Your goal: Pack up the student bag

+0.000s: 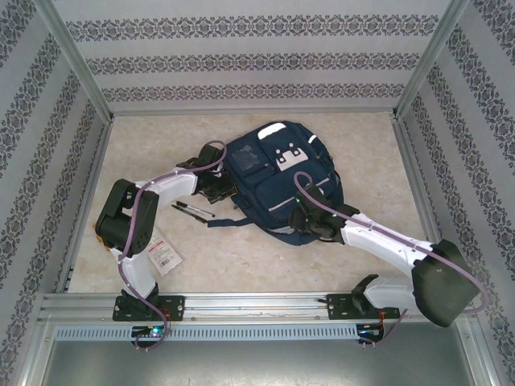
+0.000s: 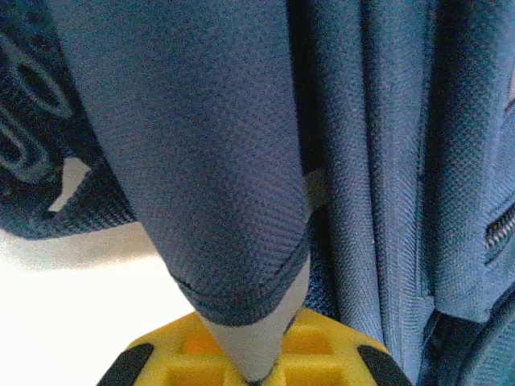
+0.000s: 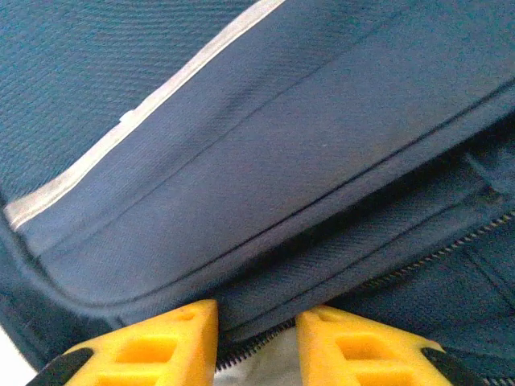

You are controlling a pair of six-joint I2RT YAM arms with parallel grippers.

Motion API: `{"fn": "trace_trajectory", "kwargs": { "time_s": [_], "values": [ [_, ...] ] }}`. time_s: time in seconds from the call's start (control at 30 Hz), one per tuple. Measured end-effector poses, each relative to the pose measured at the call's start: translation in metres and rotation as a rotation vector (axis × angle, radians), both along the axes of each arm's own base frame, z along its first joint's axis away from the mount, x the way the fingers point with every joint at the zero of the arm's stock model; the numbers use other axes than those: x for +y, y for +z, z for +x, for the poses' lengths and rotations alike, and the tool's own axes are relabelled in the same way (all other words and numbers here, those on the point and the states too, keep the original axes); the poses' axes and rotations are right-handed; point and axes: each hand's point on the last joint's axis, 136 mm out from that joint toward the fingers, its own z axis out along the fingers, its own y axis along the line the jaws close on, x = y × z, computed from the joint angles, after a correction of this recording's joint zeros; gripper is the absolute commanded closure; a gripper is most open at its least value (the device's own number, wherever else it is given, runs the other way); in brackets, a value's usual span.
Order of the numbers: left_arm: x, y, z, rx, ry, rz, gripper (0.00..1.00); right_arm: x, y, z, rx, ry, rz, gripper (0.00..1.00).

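Up close, the left jaws are clenched on a fold of the student bag (image 2: pixel 209 161). The right jaws stand parted astride its zipper (image 3: pixel 451 245), and I cannot tell whether they pinch it. The bag lies mid-worktop (image 1: pixel 241 257), two pens (image 1: pixel 193 211) beside it.

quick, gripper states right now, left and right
left gripper: closed, pinching a fold of the student bag.
right gripper: jaws apart around the bag's edge; whether it grips cannot be told.
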Motion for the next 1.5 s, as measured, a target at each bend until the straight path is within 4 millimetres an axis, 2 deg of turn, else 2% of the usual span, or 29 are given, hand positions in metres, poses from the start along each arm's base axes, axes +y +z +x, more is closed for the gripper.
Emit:
{"fn": "trace_trajectory", "kwargs": {
  "time_s": [0.2, 0.27, 0.3, 0.4, 0.47, 0.53, 0.63, 0.73, 0.8, 0.83, 0.9, 0.97, 1.07, 1.13, 1.23, 1.4, 1.5],
  "values": [
    [-0.008, 0.009, -0.003, -0.03, -0.016, -0.005, 1.0, -0.022, -0.014, 0.03, -0.023, -0.064, -0.032, 0.74],
    [-0.013, 0.021, -0.011, -0.058, -0.027, -0.008, 1.0, -0.032, -0.029, 0.054, 0.011, -0.071, -0.057, 0.72],
    [-0.017, 0.029, -0.015, -0.078, -0.03, -0.008, 1.0, -0.037, -0.035, 0.071, 0.014, -0.08, -0.068, 0.68],
    [-0.025, 0.047, -0.024, -0.115, -0.028, -0.024, 1.0, -0.043, -0.021, 0.117, -0.063, -0.103, -0.059, 0.59],
    [-0.03, 0.047, -0.03, -0.102, -0.019, -0.036, 1.0, -0.043, -0.01, 0.131, -0.092, -0.099, -0.058, 0.55],
    [-0.031, 0.039, -0.037, -0.073, -0.005, -0.037, 1.0, -0.038, 0.007, 0.135, -0.12, -0.083, -0.055, 0.51],
    [-0.037, 0.033, -0.047, -0.043, 0.007, -0.036, 1.0, -0.021, 0.043, 0.12, -0.169, -0.038, -0.025, 0.5],
    [-0.042, 0.034, -0.05, -0.035, 0.02, -0.046, 1.0, -0.004, 0.084, 0.094, -0.22, 0.025, 0.031, 0.52],
    [-0.043, 0.035, -0.049, -0.027, 0.038, -0.055, 1.0, 0.014, 0.102, 0.074, -0.247, 0.086, 0.077, 0.52],
    [-0.043, 0.035, -0.049, -0.025, 0.045, -0.061, 1.0, 0.024, 0.104, 0.064, -0.249, 0.117, 0.096, 0.53],
    [-0.045, 0.037, -0.047, -0.022, 0.062, -0.08, 1.0, 0.052, 0.096, 0.037, -0.213, 0.208, 0.136, 0.55],
    [-0.048, 0.038, -0.047, -0.016, 0.073, -0.1, 1.0, 0.074, 0.076, 0.015, -0.158, 0.279, 0.151, 0.56],
    [-0.052, 0.04, -0.048, 0.0, 0.081, -0.134, 1.0, 0.094, 0.044, -0.001, -0.08, 0.337, 0.132, 0.57],
    [-0.057, 0.043, -0.049, 0.01, 0.076, -0.164, 1.0, 0.101, 0.026, 0.0, -0.047, 0.345, 0.116, 0.55],
    [-0.061, 0.045, -0.051, 0.025, 0.065, -0.189, 1.0, 0.105, 0.009, 0.005, -0.024, 0.334, 0.095, 0.5],
    [-0.063, 0.045, -0.052, 0.034, 0.06, -0.198, 1.0, 0.11, 0.004, 0.022, -0.067, 0.296, 0.085, 0.51],
    [-0.065, 0.044, -0.053, 0.044, 0.055, -0.202, 1.0, 0.116, 0.004, 0.033, -0.113, 0.291, 0.09, 0.57]
  ]
}}
